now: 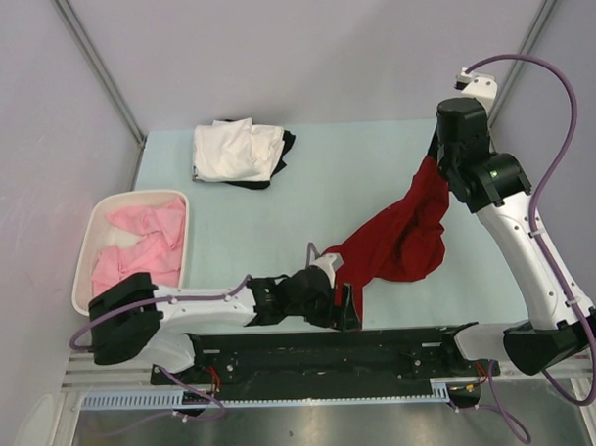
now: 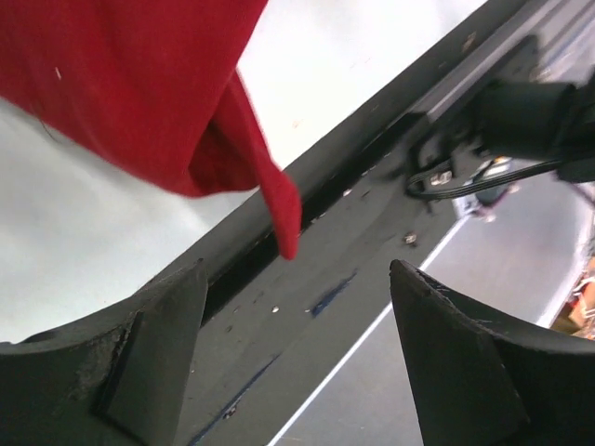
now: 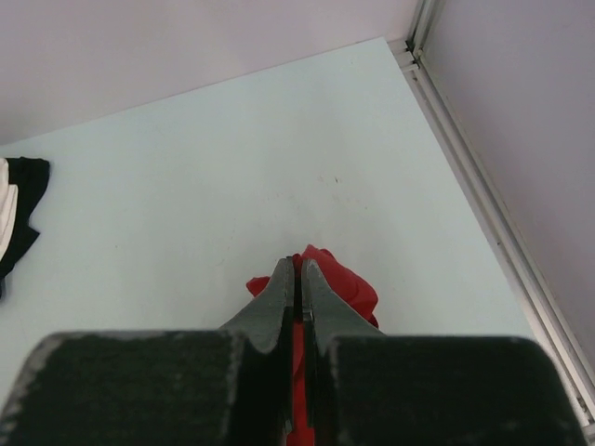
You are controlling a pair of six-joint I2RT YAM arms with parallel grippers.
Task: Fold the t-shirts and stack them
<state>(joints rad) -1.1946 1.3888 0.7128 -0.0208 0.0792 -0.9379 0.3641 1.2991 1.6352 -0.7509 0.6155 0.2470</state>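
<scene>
Reaching low along the near edge, the left gripper (image 1: 345, 309) (image 2: 296, 279) holds its dark fingers wide apart with nothing between them. A pointed corner of the dark red t-shirt (image 1: 396, 234) (image 2: 121, 84) dangles just beyond them over the black rail (image 1: 312, 350). The soft, creased shirt runs diagonally from near-left up to far-right above the pale table (image 1: 355, 172), sagging in loose folds. There the right gripper (image 1: 438, 154) (image 3: 297, 269) is pinched tight on its upper end. At left, crumpled pink t-shirts (image 1: 142, 243) fill a white plastic basket (image 1: 84, 250). Farthest back, a folded white t-shirt (image 1: 232, 147) lies on a black t-shirt (image 1: 285, 143).
</scene>
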